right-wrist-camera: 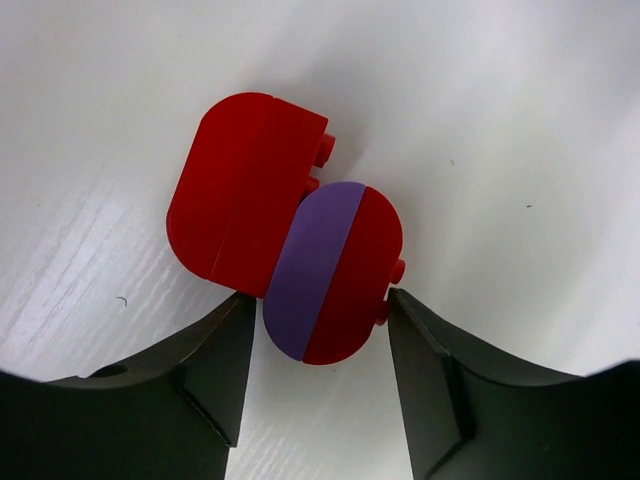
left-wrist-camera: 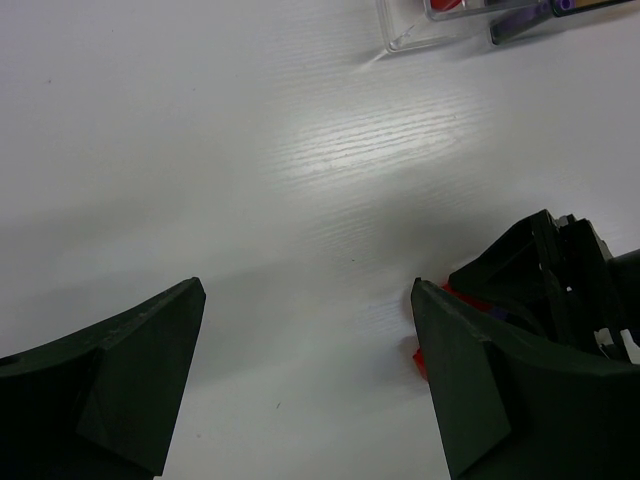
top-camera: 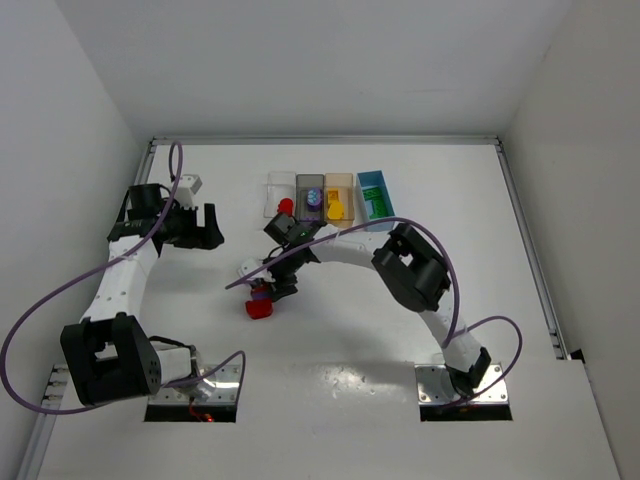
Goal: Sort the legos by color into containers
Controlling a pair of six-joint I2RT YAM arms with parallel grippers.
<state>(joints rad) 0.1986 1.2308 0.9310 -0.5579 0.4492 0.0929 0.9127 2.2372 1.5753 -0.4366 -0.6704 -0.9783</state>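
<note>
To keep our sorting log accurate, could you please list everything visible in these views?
table: one, white.
clear bin: one, clear, left end of the far row, red brick inside.
grey bin: one, smoky, next right, purple brick inside.
tan bin: one, tan, next right, yellow brick inside.
light blue bin: one, right end, green bricks inside, count unclear.
loose red brick: one, mid-table.
purple-and-red brick: one, against it.
left claw: one, black, open, over bare table.
right claw: one, black, astride the purple-and-red brick; grip unclear.
</note>
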